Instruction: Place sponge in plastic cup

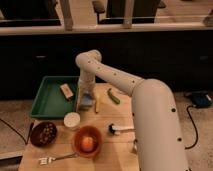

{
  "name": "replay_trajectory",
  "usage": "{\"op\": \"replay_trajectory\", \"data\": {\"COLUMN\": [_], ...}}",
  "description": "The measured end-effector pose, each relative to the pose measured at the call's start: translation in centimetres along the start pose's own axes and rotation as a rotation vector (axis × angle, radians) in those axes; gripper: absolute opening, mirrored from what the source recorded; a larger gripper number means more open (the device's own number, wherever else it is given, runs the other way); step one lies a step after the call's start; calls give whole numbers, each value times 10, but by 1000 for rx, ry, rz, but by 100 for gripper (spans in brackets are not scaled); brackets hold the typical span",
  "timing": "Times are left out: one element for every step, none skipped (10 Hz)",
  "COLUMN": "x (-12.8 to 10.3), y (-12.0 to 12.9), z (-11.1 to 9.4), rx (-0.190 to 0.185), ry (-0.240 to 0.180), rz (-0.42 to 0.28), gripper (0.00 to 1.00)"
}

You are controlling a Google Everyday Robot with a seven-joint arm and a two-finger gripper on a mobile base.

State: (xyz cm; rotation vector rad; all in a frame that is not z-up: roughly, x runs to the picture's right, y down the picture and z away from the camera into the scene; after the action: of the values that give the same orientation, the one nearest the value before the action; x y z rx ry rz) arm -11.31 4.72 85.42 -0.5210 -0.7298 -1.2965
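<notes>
Currently, the gripper [86, 98] of the white robot arm [112, 75] hangs pointing downward just off the right edge of the flat green plastic tray [46, 102], as the camera sees it. Whether the gripper is open, closed or holding anything cannot be told.

The small light-blue patch at the gripper's lower end is part of the gripper, just beside the tray's right edge. A narrow yellow stick-like item lies on the table, on the side of the gripper away from the tray.

A tan-brown rectangular block [65, 91] lies inside the tray, near its right wall. A small green elongated vegetable [114, 96] lies beyond the yellow item, further from the tray. A white round cup [72, 120] stands just in front of the tray's near right corner. A dark round bowl [43, 133] with small brown pieces stands in front of the tray's near edge. An orange round bowl [87, 142] holding an orange ball-shaped item stands further toward the camera. A metal fork [50, 160] lies nearest the camera. All items rest on the light wooden table [110, 150].
</notes>
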Motion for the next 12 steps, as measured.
{"op": "replay_trajectory", "data": {"x": [1, 2, 2, 3, 3, 4, 5, 6, 7, 8, 8, 8], "y": [1, 2, 1, 1, 1, 2, 3, 4, 5, 6, 6, 6], "z": [0, 1, 1, 1, 1, 1, 1, 1, 1, 1, 1, 2], "rx": [-1, -3, -4, -7, -9, -11, -14, -16, -18, -20, -22, -25], "ry": [-2, -5, -8, -10, -11, -12, -14, -17, -19, -21, -23, -26], "rz": [4, 7, 9, 9, 9, 10, 10, 12, 13, 14, 13, 11], "gripper": [31, 42, 55, 63, 72, 79, 80, 80, 80, 80, 80, 80]}}
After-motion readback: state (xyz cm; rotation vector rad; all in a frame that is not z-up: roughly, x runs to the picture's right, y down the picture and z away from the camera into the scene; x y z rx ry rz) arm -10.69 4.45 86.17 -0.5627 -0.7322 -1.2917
